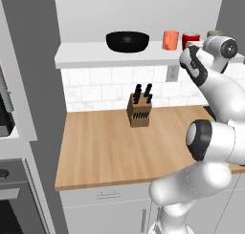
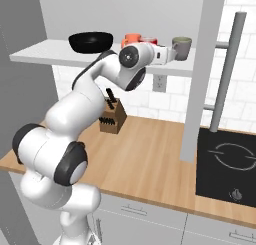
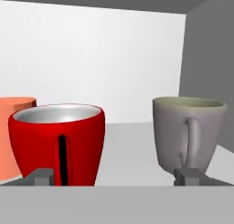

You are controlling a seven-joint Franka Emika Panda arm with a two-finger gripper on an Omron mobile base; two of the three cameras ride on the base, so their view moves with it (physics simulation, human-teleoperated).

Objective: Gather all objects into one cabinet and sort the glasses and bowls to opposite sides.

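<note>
Standing along the thick white shelf board (image 1: 95, 56) of the doorless cabinet (image 2: 197, 74) are all 4 of the task's pieces: the wide black bowl (image 1: 127, 41) is sitting toward the board's left end, and the orange cup (image 1: 170, 39), the red cup (image 1: 190, 39) and the grey-green mug (image 2: 182, 47) are lining up in that order toward the right end, the mug nearest the grey side panel. In the hand view the red cup (image 3: 58, 143) is standing upright with the orange cup (image 3: 16, 136) partly behind it, and the mug (image 3: 188, 132) is standing apart from the red cup with its handle turned toward the camera and bare board showing between them. The gripper (image 3: 118, 176) is hanging level with the shelf's front edge, its jaws spread wide and pinching nothing: 1 fingertip is rising in front of the red cup and the other in front of the mug's handle. Below, on the wooden worktop (image 1: 105, 147), the knife block (image 1: 139, 110) is resting near the tiled back wall, and a black hob (image 2: 227, 164) is lying flush at the worktop's right end.
</note>
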